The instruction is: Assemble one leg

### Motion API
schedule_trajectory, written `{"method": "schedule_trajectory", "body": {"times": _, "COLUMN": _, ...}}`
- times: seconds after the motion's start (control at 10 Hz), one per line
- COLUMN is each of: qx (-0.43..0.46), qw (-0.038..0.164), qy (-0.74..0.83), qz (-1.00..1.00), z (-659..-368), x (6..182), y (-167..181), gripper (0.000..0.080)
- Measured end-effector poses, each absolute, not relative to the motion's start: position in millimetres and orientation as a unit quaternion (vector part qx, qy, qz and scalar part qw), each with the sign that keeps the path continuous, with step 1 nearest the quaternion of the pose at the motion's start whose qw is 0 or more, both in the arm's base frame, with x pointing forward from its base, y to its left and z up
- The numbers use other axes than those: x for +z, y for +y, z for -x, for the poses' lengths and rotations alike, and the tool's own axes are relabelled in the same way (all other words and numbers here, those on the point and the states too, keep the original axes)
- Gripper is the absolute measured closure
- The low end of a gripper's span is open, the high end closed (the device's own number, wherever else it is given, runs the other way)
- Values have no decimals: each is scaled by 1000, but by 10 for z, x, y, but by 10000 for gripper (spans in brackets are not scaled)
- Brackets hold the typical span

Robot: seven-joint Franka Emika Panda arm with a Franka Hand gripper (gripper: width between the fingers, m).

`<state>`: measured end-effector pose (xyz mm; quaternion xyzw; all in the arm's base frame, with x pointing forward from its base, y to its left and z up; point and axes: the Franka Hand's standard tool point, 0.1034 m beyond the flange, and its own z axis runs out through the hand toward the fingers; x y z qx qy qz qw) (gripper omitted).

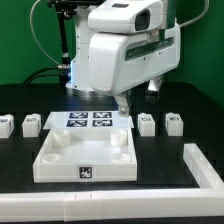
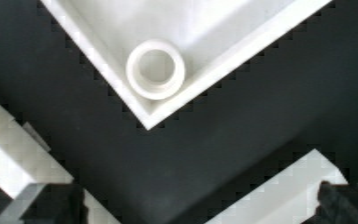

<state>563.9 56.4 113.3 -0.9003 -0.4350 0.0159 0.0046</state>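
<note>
Exterior view: arm [image 1: 120, 50] at upper centre of the frame, its jaws apart, holding nothing, hanging over the far right corner of the tabletop [image 1: 55, 170]. Wrist view: that corner's round socket [image 2: 155, 68]; dark fingertips [image 2: 43, 205] spread wide, bare desk [image 2: 176, 170] between. On the desk right of centre sits the nearest leg [image 1: 147, 123], untouched, second leg [image 1: 174, 123] beside it. Mid-left: third leg [image 1: 31, 125], fourth leg [image 1: 5, 125]. Behind the tabletop, the marker board [image 1: 88, 120].

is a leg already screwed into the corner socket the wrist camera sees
No, the round socket in the tabletop corner shows only its bare white ring, with nothing standing in it.
</note>
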Motion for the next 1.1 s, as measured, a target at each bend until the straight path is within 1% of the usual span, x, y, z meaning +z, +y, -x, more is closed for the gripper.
{"method": "schedule_trajectory", "body": {"times": 1.1, "qx": 17, "qw": 5, "qy": -448, "qz": 894, "z": -5634, "x": 1119, "y": 563, "gripper": 150}}
